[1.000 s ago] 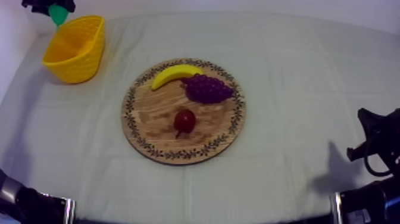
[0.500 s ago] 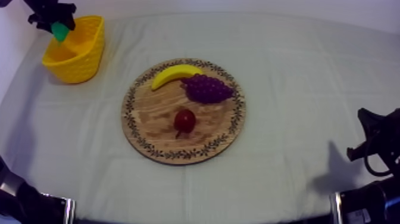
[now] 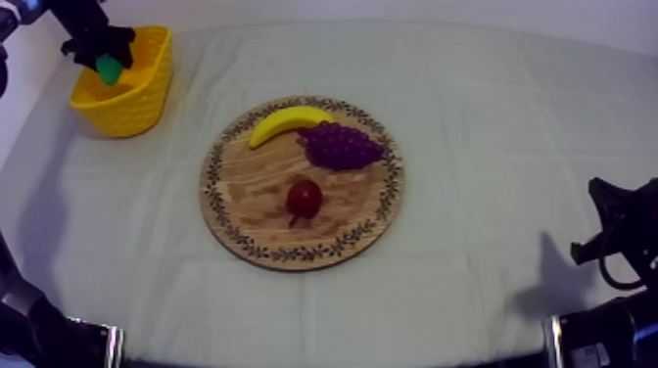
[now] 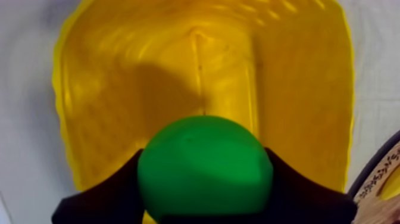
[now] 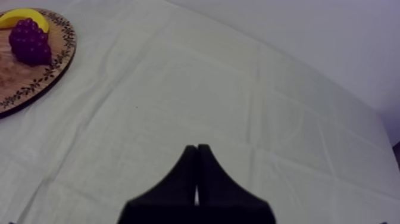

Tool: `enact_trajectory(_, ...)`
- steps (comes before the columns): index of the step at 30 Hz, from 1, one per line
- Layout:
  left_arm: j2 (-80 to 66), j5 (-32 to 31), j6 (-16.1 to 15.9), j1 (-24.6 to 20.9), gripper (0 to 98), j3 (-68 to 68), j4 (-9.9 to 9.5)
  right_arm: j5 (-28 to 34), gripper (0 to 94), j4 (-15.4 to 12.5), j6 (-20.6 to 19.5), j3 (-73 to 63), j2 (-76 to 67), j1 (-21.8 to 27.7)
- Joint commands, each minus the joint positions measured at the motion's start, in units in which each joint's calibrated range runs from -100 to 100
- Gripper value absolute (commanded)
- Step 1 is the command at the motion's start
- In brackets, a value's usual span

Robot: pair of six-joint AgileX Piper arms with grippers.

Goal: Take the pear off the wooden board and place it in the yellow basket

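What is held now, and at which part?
The left gripper holds the pear by its two sides, over the yellow basket. The right gripper holds nothing.

The round green toy pear, cut by the left wrist view's edge, hides part of the floor of the yellow plastic basket. The right wrist view's edge cuts the round wooden board and the yellow banana.

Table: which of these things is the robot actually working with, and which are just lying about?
Part of the job: pear, held in the left pincer over the yellow basket; the basket itself.
Just lying about: banana, grapes and small red fruit on the board; right pincer, shut, over the cloth.
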Motion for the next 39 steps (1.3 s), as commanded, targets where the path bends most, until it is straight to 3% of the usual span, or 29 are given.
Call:
enact_trajectory(1,0.5,-0.1,0.0,0.2,53.2,-0.1,-0.19,0.0,0.4,0.0,0.0,0.0,0.0,0.0)
enact_trajectory(8,1.3,-0.9,0.9,0.6,71.5,0.4,-0.49,0.0,0.4,0.0,0.0,0.0,0.0,0.0)
enact_trajectory(21,0.3,-1.1,2.4,0.9,94.1,2.0,-2.36,0.0,0.4,0.0,0.0,0.0,0.0,0.0)
enact_trajectory(28,-0.7,-1.9,2.4,0.9,95.8,3.9,-2.42,0.0,0.4,0.0,0.0,0.0,0.0,0.0)
enact_trajectory(39,-6.5,-3.0,3.7,0.4,82.6,8.5,-2.02,0.0,0.4,0.0,0.0,0.0,0.0,0.0)
